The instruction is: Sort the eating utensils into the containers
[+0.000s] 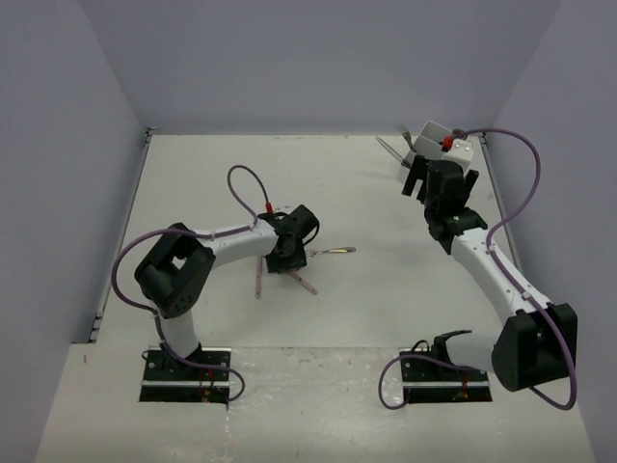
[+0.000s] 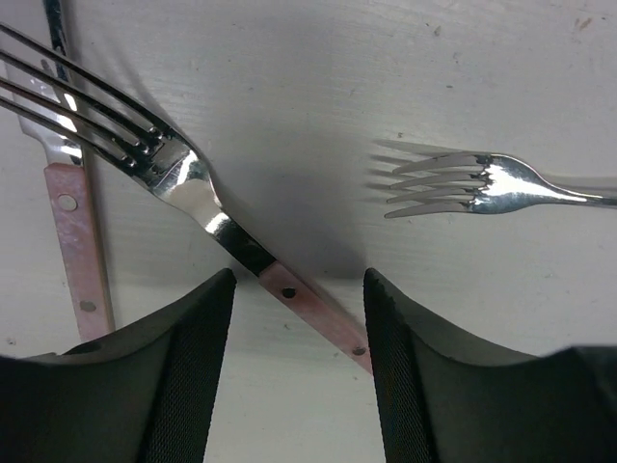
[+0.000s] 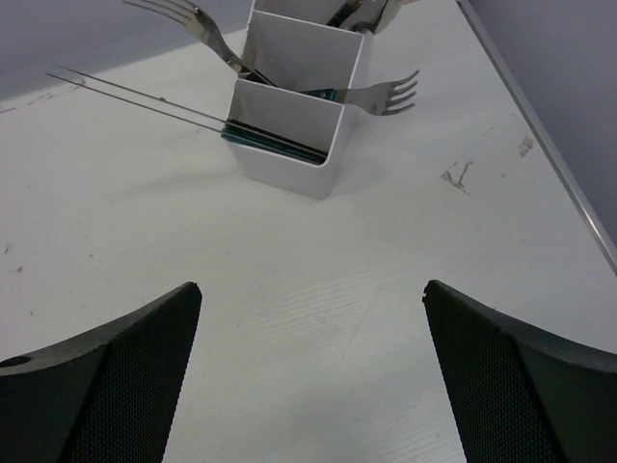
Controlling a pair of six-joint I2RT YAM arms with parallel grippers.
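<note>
Pink-handled fork [image 2: 193,188] straddled untouched by part-open left gripper [image 2: 299,289], white bin [image 3: 289,145] at far right corner of worktop [image 3: 318,251] stocked with forks [image 3: 386,95], right gripper [image 3: 313,289] wide

The left hand [image 2: 299,285] points down with fingers partly apart; the right hand [image 3: 310,287], extended forward, gapes wide.

Lit evenly and quite brightly from overhead, with only pale shadows on the table [image 1: 386,299]. In the left wrist view, strong glare on the pink-handled fork [image 2: 183,178] toward 10 o'clock, a broad soft shadow beside it at centre, slightly blurred black fingers [image 2: 183,386] at 6 o'clock. Sharp and evenly lit in the right wrist view.
</note>
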